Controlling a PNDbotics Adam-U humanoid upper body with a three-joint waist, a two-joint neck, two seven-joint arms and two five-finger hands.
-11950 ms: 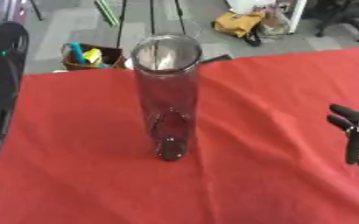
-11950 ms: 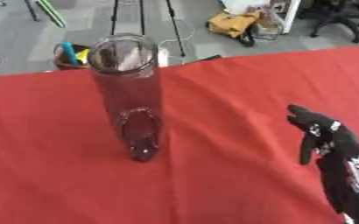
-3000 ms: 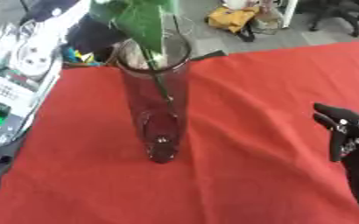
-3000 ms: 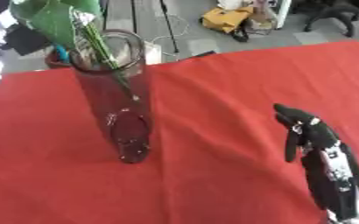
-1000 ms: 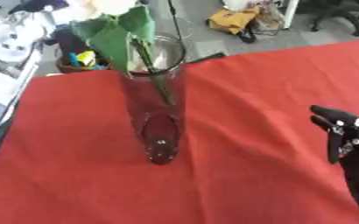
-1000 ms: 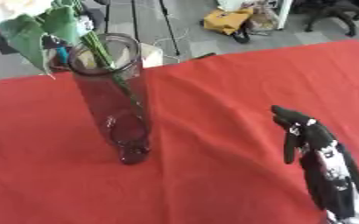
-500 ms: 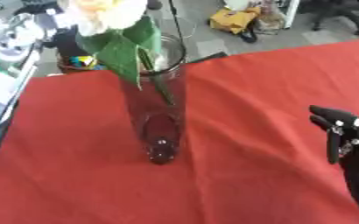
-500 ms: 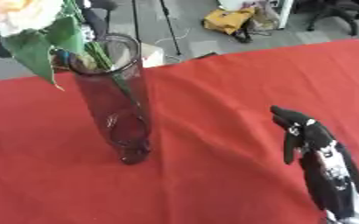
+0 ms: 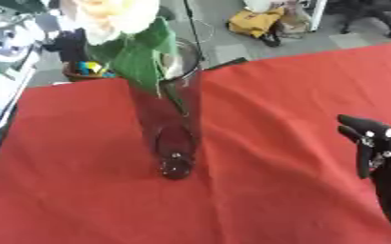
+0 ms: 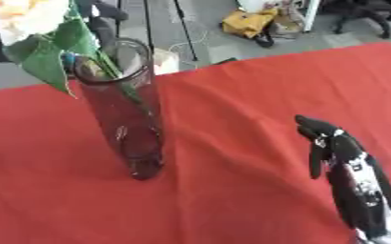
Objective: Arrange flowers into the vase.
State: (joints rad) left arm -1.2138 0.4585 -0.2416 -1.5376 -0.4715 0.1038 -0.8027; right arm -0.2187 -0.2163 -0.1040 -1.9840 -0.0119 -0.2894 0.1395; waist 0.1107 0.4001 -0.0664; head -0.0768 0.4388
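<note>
I see the tall glass vase [image 9: 169, 128] standing upright on the red-covered desk [image 9: 265, 105], left of centre, with a cream flower [image 9: 111, 16] in it, stem down inside and leaves [image 9: 140, 59] over the rim. My right hand [image 10: 336, 152] rests at the lower right, fingers seemingly relaxed, holding nothing. My left hand is partly visible at the upper left.

A tall clear glass vase [image 10: 128, 119] stands upright on the red cloth. A cream flower [image 9: 111, 16], perhaps a rose, sits in it, bloom above the rim, green leaves [image 9: 140, 59] draped over the vase's left edge.
</note>
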